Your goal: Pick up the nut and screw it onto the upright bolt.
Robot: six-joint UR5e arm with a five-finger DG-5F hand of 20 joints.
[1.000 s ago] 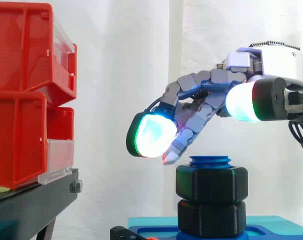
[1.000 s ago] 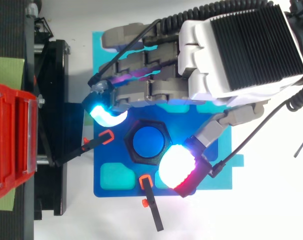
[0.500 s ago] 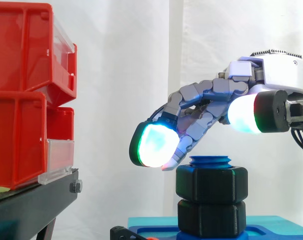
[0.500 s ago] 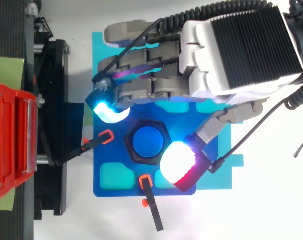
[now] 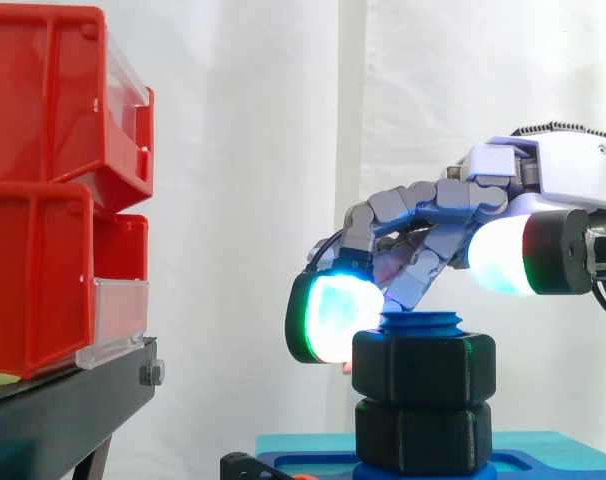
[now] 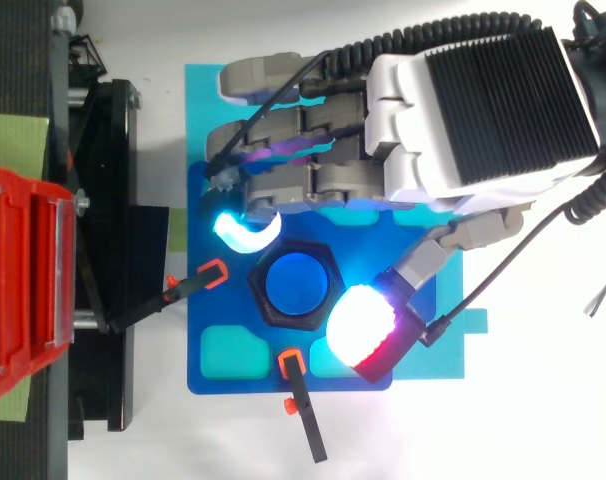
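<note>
Bolt (image 6: 295, 283): blue, upright, threaded; every place below is given relative to it.
Nut (image 5: 423, 368): black hexagon, already round the bolt near its top, with the bolt's tip standing just proud of it. A second black hex piece (image 5: 423, 435) sits directly beneath the nut.
Hand (image 6: 483, 110): above the bolt, reaching in from the side away from the red bins (image 5: 43, 180). It is half-curled and spread to straddle the nut, pinching nothing.
Finger pad (image 5: 333, 318): cyan-green, at the nut's upper rim on the bin side of the bolt. Whether it touches or sits just beside cannot be told.
Thumb pad (image 6: 361, 328): white-red, on the opposite side of the bolt. In the side view it rides higher than the bolt's tip, clear of the nut.
Base plate (image 6: 223, 370): blue, under the bolt, with orange-tipped clamps (image 6: 215, 272) near the bolt's foot.
Step (judged): setting the pads for a turn of the nut; how much thread remains cannot be read.
Risk, high thumb: closing now could pinch the bolt's tip, not the nut's flats, so the turn slips.
Risk, one-sided push: the finger pad alone may skid off a hex corner or cock the nut, binding the thread.
</note>
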